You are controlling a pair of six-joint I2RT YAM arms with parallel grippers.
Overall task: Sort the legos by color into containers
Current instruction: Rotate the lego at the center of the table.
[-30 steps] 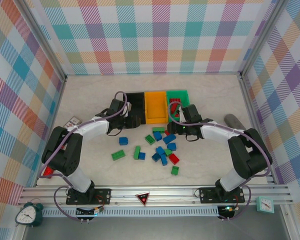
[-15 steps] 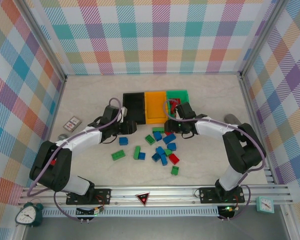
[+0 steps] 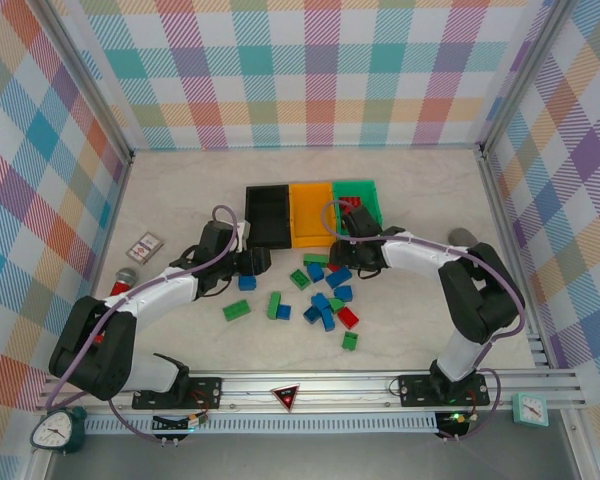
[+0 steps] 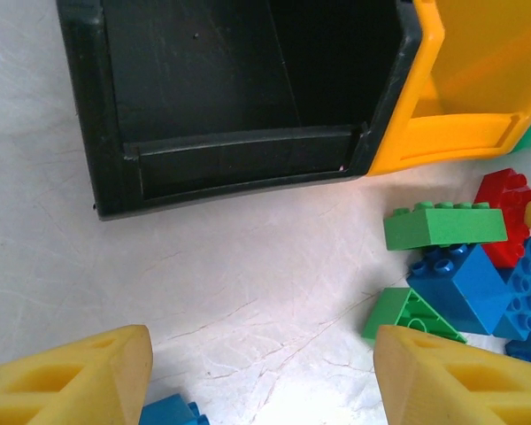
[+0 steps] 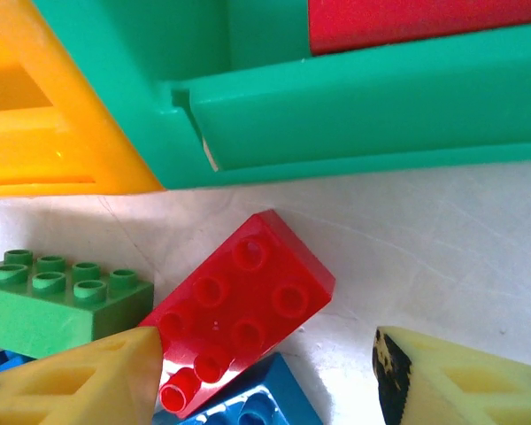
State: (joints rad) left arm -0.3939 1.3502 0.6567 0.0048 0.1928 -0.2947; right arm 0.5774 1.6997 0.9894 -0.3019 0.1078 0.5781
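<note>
Progress slight, we judge: red pieces (image 3: 352, 210) in green plastic bin (image 3: 370, 186), most toy bricks (image 3: 323, 300) loose; left gripper (image 4: 261, 381), right gripper (image 5: 265, 376) spread, empty.

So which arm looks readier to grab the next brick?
Right, probably: the right gripper, open, frames a red brick by the green bin. The left gripper, also open, has only a blue brick beside one finger.

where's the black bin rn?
Top view: the black bin sits at the left end of the bin row, against the orange bin, just beyond the open left gripper.
</note>
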